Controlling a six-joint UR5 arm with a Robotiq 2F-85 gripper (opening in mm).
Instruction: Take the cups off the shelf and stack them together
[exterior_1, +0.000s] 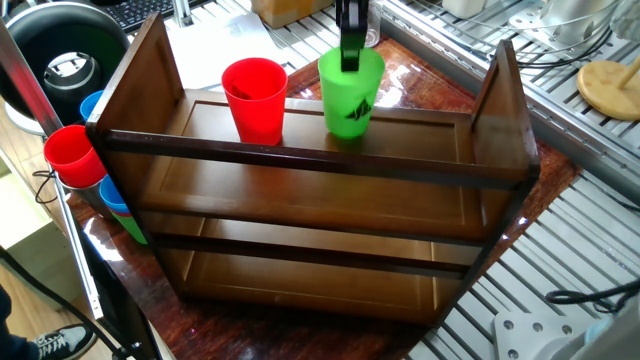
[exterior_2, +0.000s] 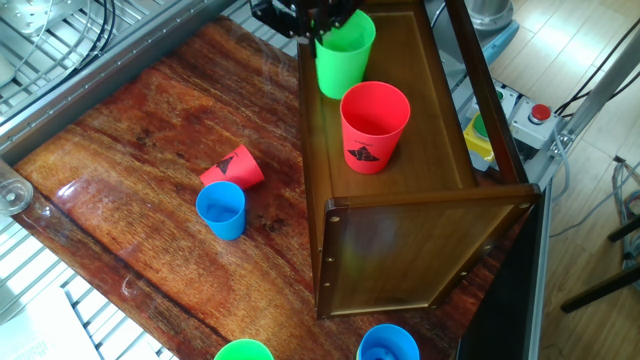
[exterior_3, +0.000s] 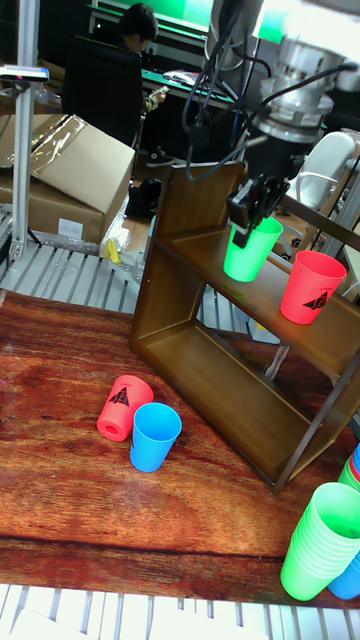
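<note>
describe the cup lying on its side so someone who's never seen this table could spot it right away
Start at the big dark wooden shelf, then look to the open wooden tabletop beside it. Two cups sit there touching: an upright blue cup and the red cup tipped on its side. It is the only cup lying down, with a black mark on its wall.

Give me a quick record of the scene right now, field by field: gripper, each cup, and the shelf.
gripper: shut on green cup's rim
green cup: lifted clear of the top tier, tilted
red cup on shelf: upright, top tier
red cup on table: lying on its side
blue cup: upright, beside the fallen red one
shelf: lower tier holds no cups
</note>
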